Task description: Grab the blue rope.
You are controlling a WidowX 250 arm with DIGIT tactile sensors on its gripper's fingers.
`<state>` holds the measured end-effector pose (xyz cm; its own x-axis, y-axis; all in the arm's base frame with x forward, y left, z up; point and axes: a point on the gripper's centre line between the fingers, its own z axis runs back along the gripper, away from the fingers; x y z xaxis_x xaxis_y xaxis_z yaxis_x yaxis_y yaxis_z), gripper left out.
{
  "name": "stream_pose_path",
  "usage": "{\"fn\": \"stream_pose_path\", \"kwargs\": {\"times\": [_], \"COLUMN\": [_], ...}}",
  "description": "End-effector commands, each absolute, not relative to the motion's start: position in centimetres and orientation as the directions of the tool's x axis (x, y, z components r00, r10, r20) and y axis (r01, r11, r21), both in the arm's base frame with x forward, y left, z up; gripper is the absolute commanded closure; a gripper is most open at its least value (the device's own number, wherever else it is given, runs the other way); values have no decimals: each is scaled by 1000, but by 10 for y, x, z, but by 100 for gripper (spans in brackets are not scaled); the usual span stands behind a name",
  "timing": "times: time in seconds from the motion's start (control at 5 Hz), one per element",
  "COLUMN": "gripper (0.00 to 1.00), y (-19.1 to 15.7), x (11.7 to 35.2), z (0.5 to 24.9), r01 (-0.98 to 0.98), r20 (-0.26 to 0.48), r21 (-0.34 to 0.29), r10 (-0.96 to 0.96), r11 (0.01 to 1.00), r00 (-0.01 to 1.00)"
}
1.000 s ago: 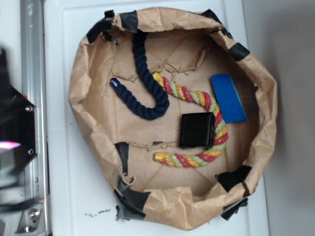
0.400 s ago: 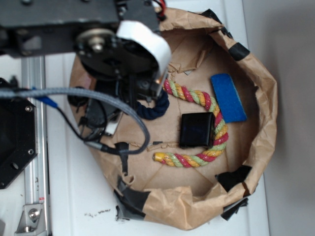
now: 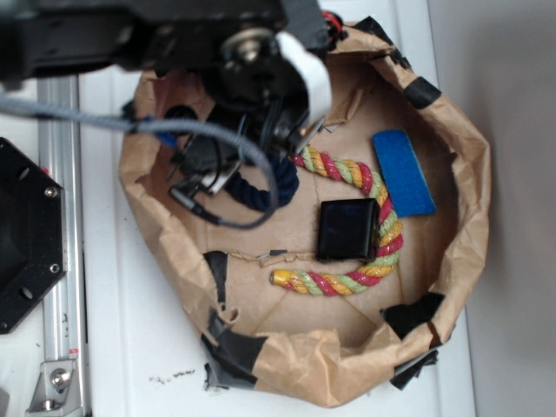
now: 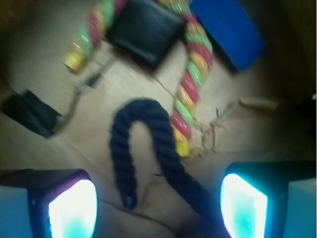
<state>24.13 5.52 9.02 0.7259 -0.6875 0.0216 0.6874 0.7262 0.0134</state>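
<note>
- The blue rope (image 4: 143, 148) lies on the brown paper basket (image 3: 469, 217) floor, bent in a hairpin.
- In the wrist view its bend points away from the tool (image 4: 158, 201), both ends toward it.
- The tool's jaws stand wide apart, empty, either side of the rope.
- The striped rope (image 4: 190, 94) lies just beside the bend.

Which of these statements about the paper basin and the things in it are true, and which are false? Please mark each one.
1. The hand is open, with the blue rope lying between its fingers but not gripped. True.
2. The black square block sits apart from the striped rope. False: the block lies on that rope.
3. The blue sponge lies flat beside the striped rope. True.
4. The blue rope lies straight. False: it bends in a curve.
5. Everything lies inside the brown paper basin. True.
</note>
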Motion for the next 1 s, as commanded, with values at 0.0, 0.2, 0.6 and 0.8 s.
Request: {"fn": "stream_pose_path", "kwargs": {"times": [0.0, 0.2, 0.6, 0.8], "gripper": [0, 0, 0, 0], "y": [76, 71, 67, 85], "x": [237, 233, 247, 251], "z": [71, 59, 51, 41], "r01": [718, 767, 841, 831], "r20": [-47, -34, -46, -64], "r21": [89, 100, 111, 113], "r10": [-717, -769, -842, -831], "r11": [691, 634, 530, 544], "r00": [696, 639, 537, 553]}}
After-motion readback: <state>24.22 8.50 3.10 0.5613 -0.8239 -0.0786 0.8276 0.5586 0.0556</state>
